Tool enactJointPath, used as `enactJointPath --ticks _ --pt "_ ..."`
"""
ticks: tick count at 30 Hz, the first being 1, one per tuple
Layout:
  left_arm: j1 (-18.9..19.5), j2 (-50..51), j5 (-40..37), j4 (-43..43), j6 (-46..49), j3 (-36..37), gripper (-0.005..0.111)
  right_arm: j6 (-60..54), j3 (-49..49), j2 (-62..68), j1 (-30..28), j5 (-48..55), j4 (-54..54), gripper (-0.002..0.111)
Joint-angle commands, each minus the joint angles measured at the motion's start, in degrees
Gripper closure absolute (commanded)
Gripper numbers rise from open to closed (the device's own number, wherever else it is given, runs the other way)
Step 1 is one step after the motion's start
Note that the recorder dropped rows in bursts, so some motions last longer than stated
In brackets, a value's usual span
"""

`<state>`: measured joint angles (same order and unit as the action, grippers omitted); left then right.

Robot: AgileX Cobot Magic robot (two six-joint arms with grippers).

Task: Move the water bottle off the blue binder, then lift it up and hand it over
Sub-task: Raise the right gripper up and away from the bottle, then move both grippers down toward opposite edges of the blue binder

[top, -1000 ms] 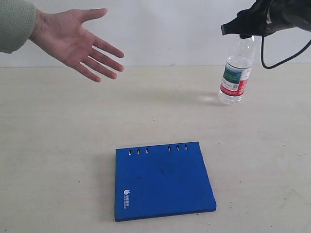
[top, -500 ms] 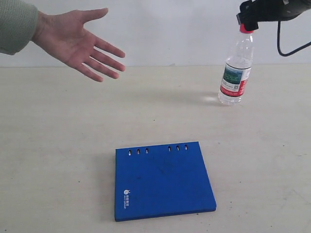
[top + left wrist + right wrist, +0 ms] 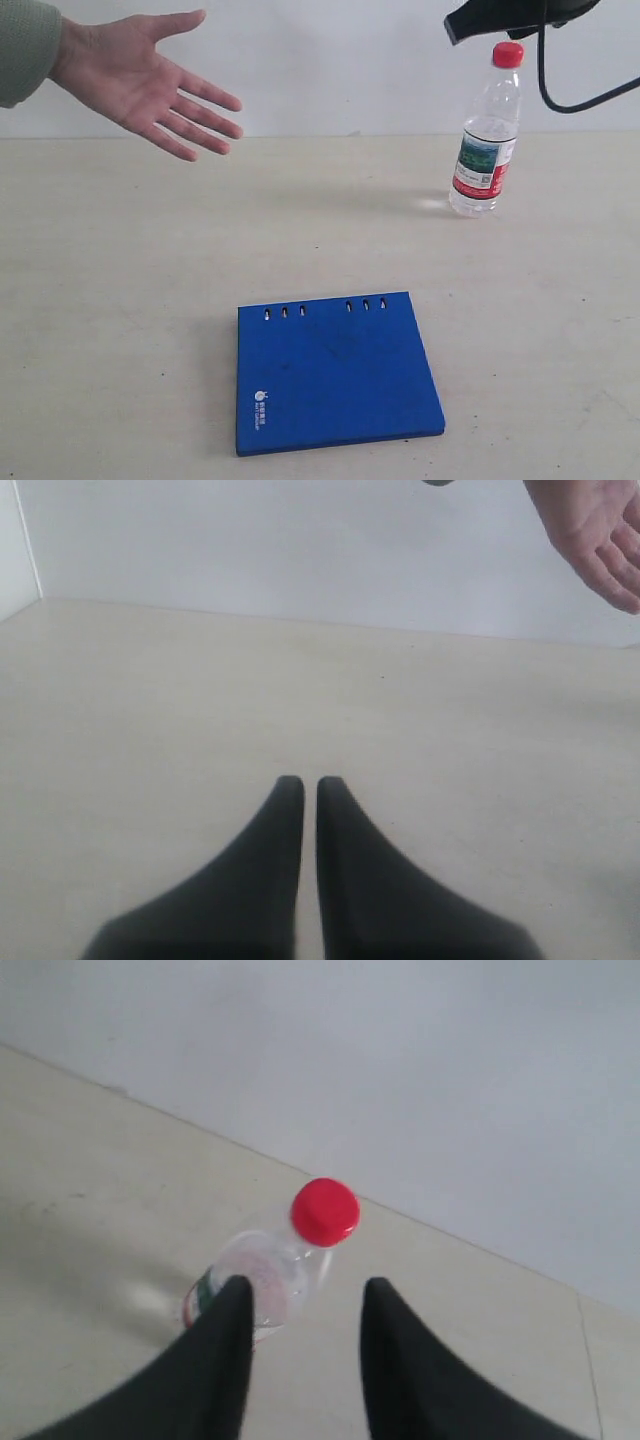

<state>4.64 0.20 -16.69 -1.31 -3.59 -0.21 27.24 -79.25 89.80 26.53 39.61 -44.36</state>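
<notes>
Red-capped water bottle, lettering unreadable

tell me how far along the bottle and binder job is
Done: the water bottle stands upright on the table, clear of the blue binder. In hand: the right claw hangs open above its red cap, gripping nothing. To do: the binder lies flat; lifting it and passing it to the open hand is not yet done. The left claw is shut.

The right gripper hangs high, angled downward, its 2 fingers spread apart and holding nothing. The left gripper sits low, its 2 fingers closed to a thin slit.
</notes>
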Motion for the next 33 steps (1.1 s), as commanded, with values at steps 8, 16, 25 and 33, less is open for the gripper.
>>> enactJointPath --ticks 8,16,25,33 --pt "-0.5 -0.2 0.2 0.4 0.1 0.2 0.102 -4.1 7.6 -9.4 3.3 -9.5 16.2 0.108" --pt "-0.5 -0.2 0.2 0.4 0.1 0.2 0.102 6.9 32.3 -25.9 3.3 -31.8 17.1 0.108" --pt "-0.5 -0.2 0.2 0.4 0.1 0.2 0.102 8.8 57.3 -29.1 9.3 -40.8 17.1 0.108" --pt "-0.5 -0.2 0.3 0.3 0.1 0.2 0.102 10.8 58.7 -17.3 14.0 -39.6 17.1 0.108"
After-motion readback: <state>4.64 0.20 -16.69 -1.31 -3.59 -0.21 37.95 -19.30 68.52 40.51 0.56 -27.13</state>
